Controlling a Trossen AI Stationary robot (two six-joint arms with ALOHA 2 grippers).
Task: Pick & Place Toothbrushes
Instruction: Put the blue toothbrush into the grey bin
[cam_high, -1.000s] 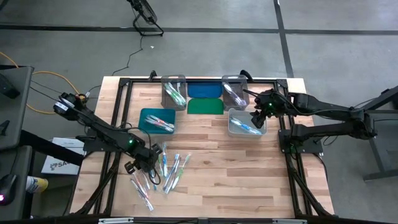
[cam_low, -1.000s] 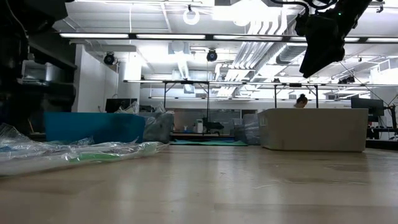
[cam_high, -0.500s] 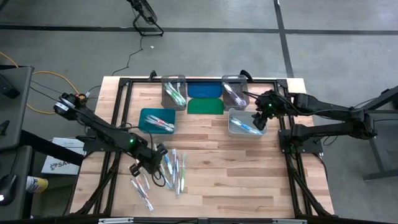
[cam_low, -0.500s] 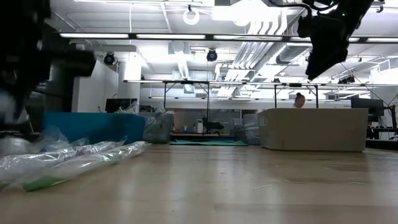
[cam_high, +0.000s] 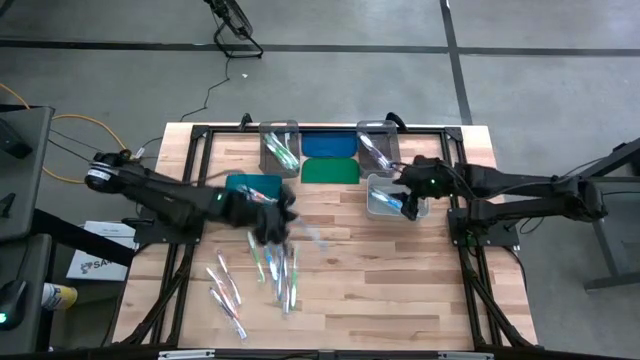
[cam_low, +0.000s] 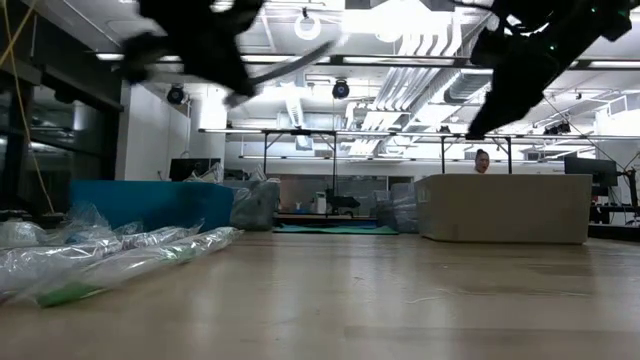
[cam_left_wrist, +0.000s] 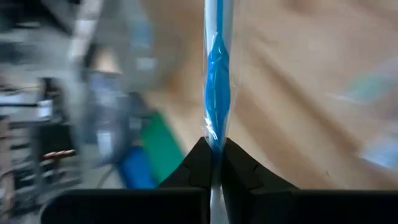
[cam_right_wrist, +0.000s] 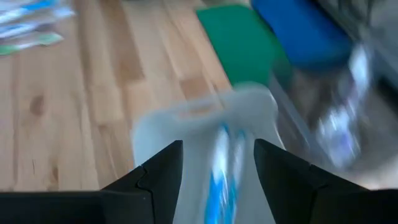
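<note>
The left gripper (cam_left_wrist: 213, 163) is clenched on a wrapped blue toothbrush (cam_left_wrist: 216, 87), holding it in the air above the table (cam_high: 400, 290), near the teal bin (cam_high: 236, 186). More toothbrushes (cam_high: 278, 272) lie loose on the wood below. The right gripper (cam_right_wrist: 217, 163) hangs with fingers spread over a clear bin (cam_right_wrist: 186, 124)

The left arm reaches across the middle of the table, its wrist lifted clear of the tabletop, and the left gripper (cam_left_wrist: 212, 163) has its two dark fingers pressed together on a wrapped blue toothbrush (cam_left_wrist: 217, 87). The right arm stretches in from the right side, the right gripper (cam_right_wrist: 217, 165) angled downward with fingers spread apart.
</note>
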